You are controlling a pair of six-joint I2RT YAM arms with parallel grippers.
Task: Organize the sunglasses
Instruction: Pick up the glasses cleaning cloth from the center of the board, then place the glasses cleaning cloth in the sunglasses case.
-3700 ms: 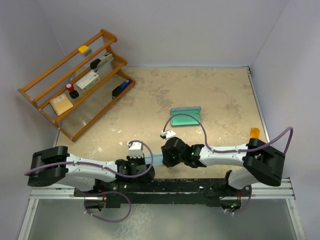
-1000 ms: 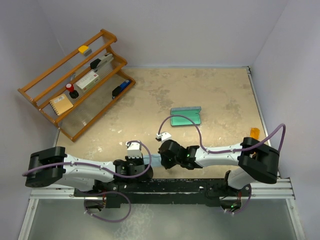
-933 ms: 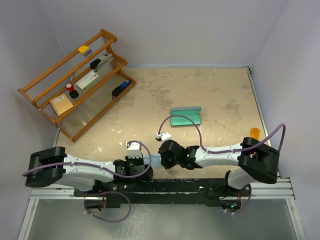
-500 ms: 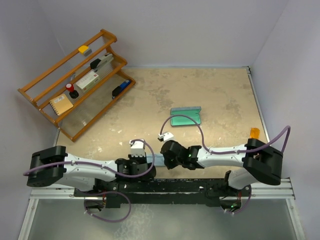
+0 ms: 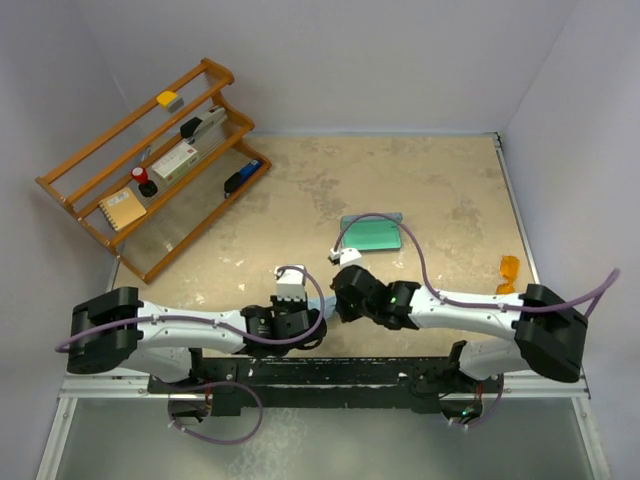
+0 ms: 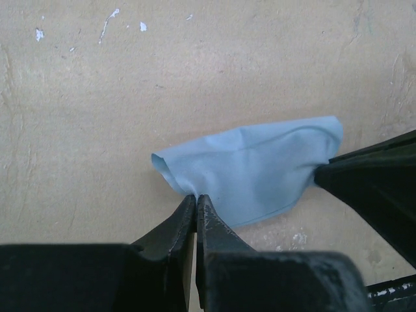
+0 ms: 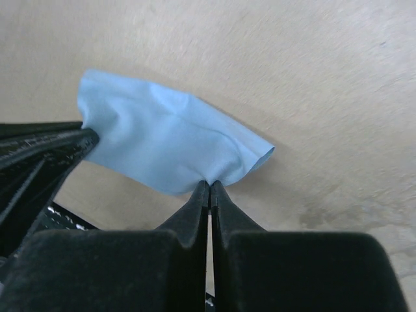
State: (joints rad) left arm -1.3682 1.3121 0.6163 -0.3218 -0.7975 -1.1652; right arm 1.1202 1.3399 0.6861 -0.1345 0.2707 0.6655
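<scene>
A light blue cloth (image 6: 253, 166) hangs just above the tabletop, stretched between my two grippers. My left gripper (image 6: 195, 197) is shut on its left corner. My right gripper (image 7: 209, 184) is shut on the opposite corner of the cloth (image 7: 156, 146). In the top view the two grippers meet near the front middle, the left gripper (image 5: 312, 322) beside the right gripper (image 5: 338, 303), and they hide part of the cloth. A green glasses case (image 5: 372, 235) lies just beyond them. The orange sunglasses are in view near the right wall.
A wooden rack (image 5: 150, 165) with small items stands at the back left. The pair of orange sunglasses (image 5: 509, 270) lies near the right wall. The right arm's purple cable (image 5: 375, 217) loops over the case. The black rail (image 5: 350, 375) runs along the near edge.
Both grippers have moved right and a little away from the near edge, carrying the cloth between them. The right arm's cable now arcs over the green case.
</scene>
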